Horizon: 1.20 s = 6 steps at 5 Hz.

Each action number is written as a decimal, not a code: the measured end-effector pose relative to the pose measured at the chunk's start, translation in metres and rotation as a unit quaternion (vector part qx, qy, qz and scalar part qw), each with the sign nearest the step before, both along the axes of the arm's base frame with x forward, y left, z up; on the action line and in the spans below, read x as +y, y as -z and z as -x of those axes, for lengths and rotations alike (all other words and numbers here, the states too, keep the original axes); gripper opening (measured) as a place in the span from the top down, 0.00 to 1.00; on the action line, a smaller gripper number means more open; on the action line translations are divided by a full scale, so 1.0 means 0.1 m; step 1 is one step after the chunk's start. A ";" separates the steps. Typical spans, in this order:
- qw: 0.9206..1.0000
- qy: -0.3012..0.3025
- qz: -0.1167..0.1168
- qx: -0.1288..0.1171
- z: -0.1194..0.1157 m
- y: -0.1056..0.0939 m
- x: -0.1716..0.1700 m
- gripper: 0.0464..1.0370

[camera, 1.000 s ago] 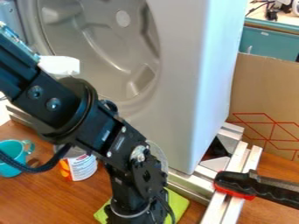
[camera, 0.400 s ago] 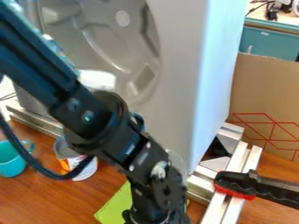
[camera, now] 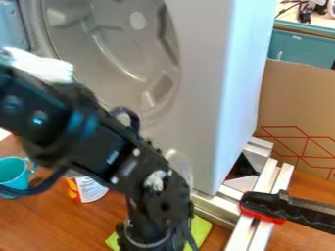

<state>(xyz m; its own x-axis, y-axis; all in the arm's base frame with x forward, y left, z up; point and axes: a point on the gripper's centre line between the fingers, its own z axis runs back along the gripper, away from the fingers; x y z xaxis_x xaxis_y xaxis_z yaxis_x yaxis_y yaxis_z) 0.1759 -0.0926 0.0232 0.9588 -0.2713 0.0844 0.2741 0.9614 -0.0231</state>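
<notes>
As the camera view looks down at a slant, a black arm (camera: 98, 137) slopes from the left edge to a point low and near the middle; the tool is out of view. Whether the tool is wide, narrow or holding something, I cannot tell. Nearest is a yellow-green cloth (camera: 202, 229), flat on the wooden desk (camera: 65, 225), behind the arm and showing on both sides of it. Whether they touch is unclear. One corner of the cloth points to the view's right; the arm hides too much to tell its long axis. Left of the arm's low end are a label-wrapped can (camera: 90, 190) and a teal mug (camera: 14, 172). Behind stands a large grey housing (camera: 196, 98); to the right, a black-and-red clamp (camera: 265, 206) lies across metal rails (camera: 268, 184).
</notes>
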 end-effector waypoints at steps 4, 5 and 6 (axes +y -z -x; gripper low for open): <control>0.987 -0.149 -0.056 -0.002 -0.17 -0.49 1.11 0.04; 0.982 -0.176 -0.075 -0.009 -0.18 -0.57 1.48 0.04; 0.980 -0.181 -0.078 0.001 -0.17 -0.54 1.68 0.04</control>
<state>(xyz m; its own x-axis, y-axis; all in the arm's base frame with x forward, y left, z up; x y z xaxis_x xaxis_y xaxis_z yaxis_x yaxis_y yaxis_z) 0.1925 0.0751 0.0770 0.9947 0.0776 0.0668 -0.0860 0.9874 0.1325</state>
